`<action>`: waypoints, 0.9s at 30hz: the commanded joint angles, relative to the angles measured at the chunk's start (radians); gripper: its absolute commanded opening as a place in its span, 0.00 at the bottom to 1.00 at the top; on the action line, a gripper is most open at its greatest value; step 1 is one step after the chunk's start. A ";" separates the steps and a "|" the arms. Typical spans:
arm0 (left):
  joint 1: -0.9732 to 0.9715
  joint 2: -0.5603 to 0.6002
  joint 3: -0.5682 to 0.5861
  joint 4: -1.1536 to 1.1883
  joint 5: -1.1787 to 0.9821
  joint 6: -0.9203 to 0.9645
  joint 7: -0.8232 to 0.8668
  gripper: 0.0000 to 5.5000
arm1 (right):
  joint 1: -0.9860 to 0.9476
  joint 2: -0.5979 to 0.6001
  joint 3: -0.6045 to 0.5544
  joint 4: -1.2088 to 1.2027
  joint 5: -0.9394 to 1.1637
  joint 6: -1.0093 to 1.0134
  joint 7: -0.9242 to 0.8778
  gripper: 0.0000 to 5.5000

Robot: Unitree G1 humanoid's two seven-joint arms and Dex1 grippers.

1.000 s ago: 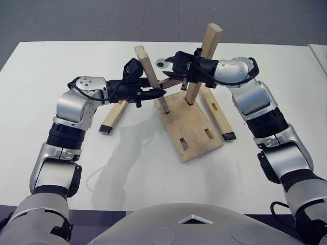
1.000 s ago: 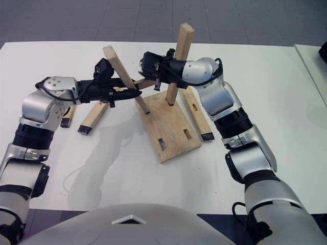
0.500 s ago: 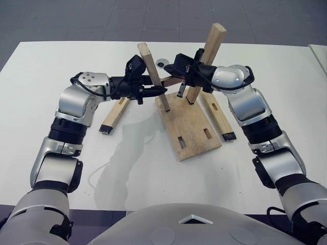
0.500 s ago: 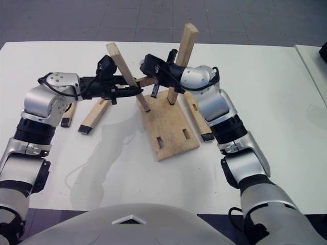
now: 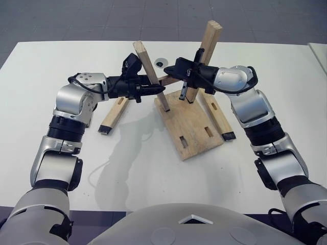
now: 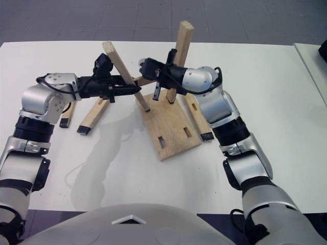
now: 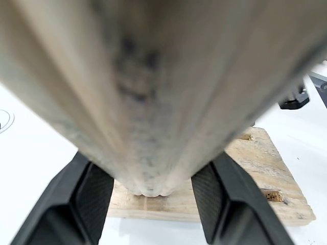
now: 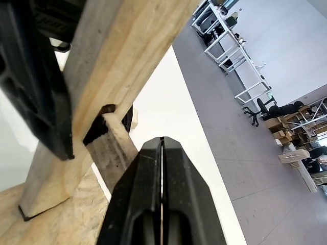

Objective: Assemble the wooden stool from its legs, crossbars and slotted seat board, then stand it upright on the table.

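Observation:
The slotted seat board (image 5: 193,131) lies flat on the white table. Two legs stand tilted in its far slots, forming a V. My left gripper (image 5: 153,90) is shut on the left leg (image 5: 144,58), whose sides are clamped between its fingers (image 7: 87,199). A short crossbar (image 5: 166,80) runs between the left leg and the right leg (image 5: 209,38), and one end sits in the left leg's mortise (image 8: 102,115). My right gripper (image 8: 162,148) hovers just over the crossbar (image 8: 115,148), shut with nothing between its fingers.
One loose leg (image 5: 113,116) lies on the table left of the board, and another (image 5: 217,115) lies along the board's right edge. A further piece (image 6: 65,116) rests behind my left forearm. A small ring mark (image 5: 161,62) is on the table beyond the legs.
The left leg's top rocked slightly right and back while held. The right gripper dropped a little toward the crossbar. The board and loose legs stayed put.

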 commanded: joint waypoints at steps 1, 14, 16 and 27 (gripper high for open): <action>0.103 -0.006 -0.107 0.026 0.060 0.213 0.015 0.37 | -0.012 -0.014 -0.009 0.059 -0.019 0.029 0.012 0.00; 0.088 0.027 -0.220 0.057 0.170 0.161 0.019 0.37 | 0.041 -0.012 -0.018 0.012 0.057 0.100 0.100 0.00; 0.077 0.024 -0.252 0.076 0.199 0.143 0.023 0.37 | 0.069 -0.034 0.007 0.046 0.042 0.109 0.135 0.00; 0.101 0.029 -0.241 0.056 0.169 0.147 0.064 0.37 | -0.090 0.033 -0.184 -0.081 0.065 -0.007 -0.118 0.00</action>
